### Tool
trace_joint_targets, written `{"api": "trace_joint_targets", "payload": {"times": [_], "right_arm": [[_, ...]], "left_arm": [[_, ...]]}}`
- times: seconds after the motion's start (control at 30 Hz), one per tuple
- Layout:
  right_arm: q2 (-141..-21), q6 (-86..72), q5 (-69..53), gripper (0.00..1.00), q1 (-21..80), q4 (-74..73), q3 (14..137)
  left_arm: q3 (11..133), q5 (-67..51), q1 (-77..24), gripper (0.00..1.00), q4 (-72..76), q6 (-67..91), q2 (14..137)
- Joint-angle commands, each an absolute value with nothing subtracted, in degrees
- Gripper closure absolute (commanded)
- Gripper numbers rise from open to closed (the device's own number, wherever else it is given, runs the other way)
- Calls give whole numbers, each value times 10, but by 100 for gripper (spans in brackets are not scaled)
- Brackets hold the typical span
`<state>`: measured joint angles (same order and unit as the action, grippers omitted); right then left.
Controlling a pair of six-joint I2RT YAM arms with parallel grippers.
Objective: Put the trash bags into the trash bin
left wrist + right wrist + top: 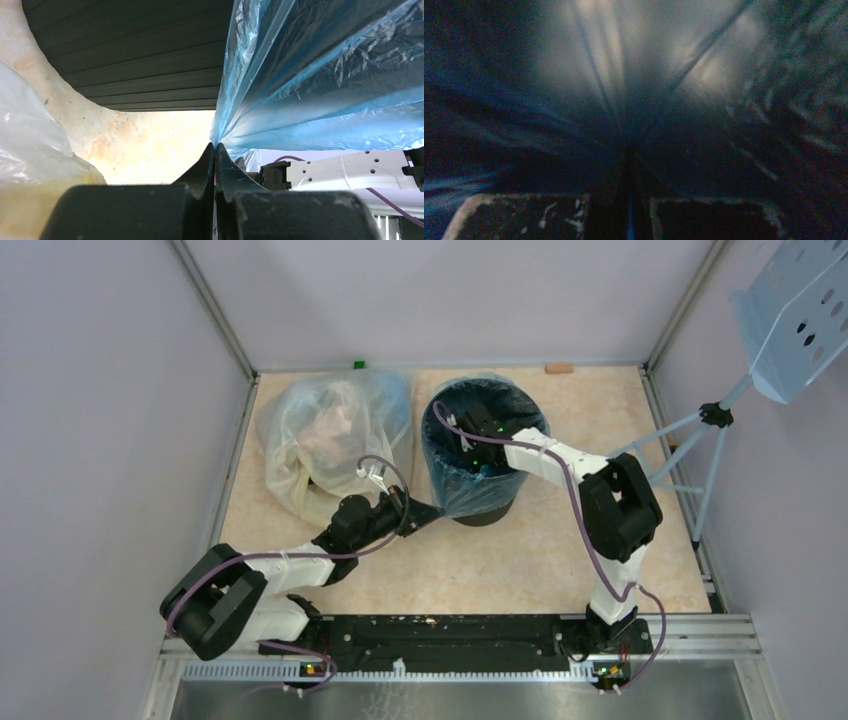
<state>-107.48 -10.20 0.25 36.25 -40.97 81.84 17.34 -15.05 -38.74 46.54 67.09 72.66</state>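
Observation:
The black ribbed trash bin point(495, 508) stands at the back middle of the table, with the thin blue trash bag point(462, 490) draped in and over its rim. My left gripper point(436, 513) is low at the bin's front left, shut on the bag's hanging edge. In the left wrist view the left gripper point(215, 145) pinches the blue film point(320, 75), which fans out beside the bin wall point(150, 60). My right gripper point(470, 438) reaches down inside the bin. Its view is dark, and the right gripper point(629, 150) is shut where the folds of the film point(624, 65) converge.
A large clear yellowish bag point(325, 435) lies left of the bin, touching my left arm. A pale blue perforated panel point(795, 315) on a tripod point(690, 460) stands at the right. A green block point(358, 364) and a wooden block point(559, 368) sit at the back wall.

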Motion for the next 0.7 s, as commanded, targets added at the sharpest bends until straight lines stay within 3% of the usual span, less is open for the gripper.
{"api": "trace_joint_targets", "payload": {"times": [0.0, 0.17, 0.33, 0.67], "right_arm": [[-1094, -107, 2, 100, 368, -384, 807], [-1103, -108, 2, 100, 367, -372, 798], [-1093, -106, -6, 100, 367, -388, 810], [-1022, -101, 21, 100, 367, -435, 850]], "left_arm": [[176, -159, -389, 100, 502, 657, 730], [186, -160, -389, 100, 493, 651, 726], [198, -140, -385, 77, 451, 629, 696], [245, -78, -347, 60, 248, 561, 554]]}}
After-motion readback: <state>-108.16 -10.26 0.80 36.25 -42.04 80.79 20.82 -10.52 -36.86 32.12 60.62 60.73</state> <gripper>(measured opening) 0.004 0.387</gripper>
